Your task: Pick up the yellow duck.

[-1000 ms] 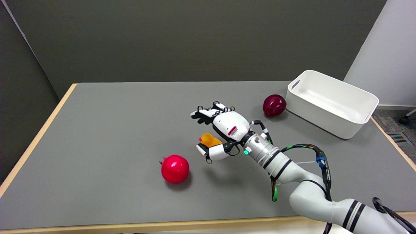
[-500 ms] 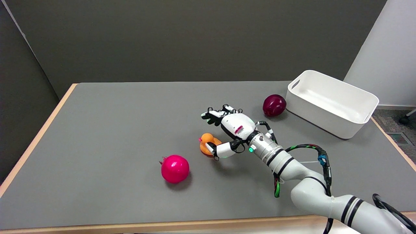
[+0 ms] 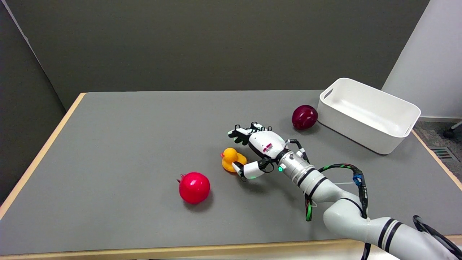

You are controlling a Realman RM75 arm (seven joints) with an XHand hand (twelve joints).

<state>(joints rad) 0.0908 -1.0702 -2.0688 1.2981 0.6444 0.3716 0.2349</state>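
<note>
The yellow duck (image 3: pixel 231 159) with a red beak stands upright on the grey table (image 3: pixel 119 144), its beak pointing left. My right hand (image 3: pixel 260 147) lies low just right of it, palm turned toward the duck. The fingers (image 3: pixel 242 131) are spread above and behind the duck, clear of it. The thumb (image 3: pixel 246 170) reaches in at the duck's lower right side, close to or touching its base; I cannot tell which. Nothing is held in the hand.
A bright red pomegranate (image 3: pixel 194 187) sits left and in front of the duck. A dark red plum-like fruit (image 3: pixel 304 116) lies at the back right beside a white bin (image 3: pixel 368 113). The table's wooden edge (image 3: pixel 43 151) runs along the left.
The hand has come down toward the table and slid right, uncovering most of the duck. The duck stays in place on the table.
</note>
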